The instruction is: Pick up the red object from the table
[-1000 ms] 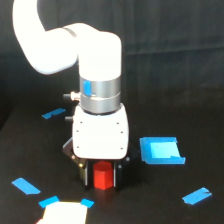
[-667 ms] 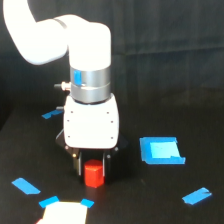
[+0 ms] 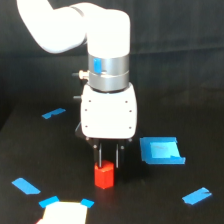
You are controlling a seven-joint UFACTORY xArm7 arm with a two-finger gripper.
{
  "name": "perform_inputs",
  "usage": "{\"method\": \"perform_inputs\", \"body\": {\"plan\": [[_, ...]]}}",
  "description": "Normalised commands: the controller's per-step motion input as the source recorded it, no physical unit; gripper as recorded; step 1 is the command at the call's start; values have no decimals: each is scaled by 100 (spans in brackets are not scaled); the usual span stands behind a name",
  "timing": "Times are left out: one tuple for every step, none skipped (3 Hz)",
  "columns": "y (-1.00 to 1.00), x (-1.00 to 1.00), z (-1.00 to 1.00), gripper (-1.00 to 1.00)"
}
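Note:
The red object, a small red-orange block, stands on the black table in the exterior view. My gripper hangs straight down over it from the white arm. Its two thin dark fingers stand close together, with a gap about as wide as the block. The fingertips end at the block's top edge. The left finger meets the block's top. I cannot tell whether the fingers grip the block or only hover at it.
A blue square patch lies to the right of the gripper. Blue tape strips lie at the far left, front left and front right. A white piece with blue corners sits at the front edge.
The gripper body has risen, so its fingers now end at the block's top instead of flanking it. The block stays at about the same height, having shifted slightly left and then back right.

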Motion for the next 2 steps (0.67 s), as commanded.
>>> {"method": "perform_inputs", "body": {"plan": [[-67,26,-100,100],[100,-100,100,-99]]}}
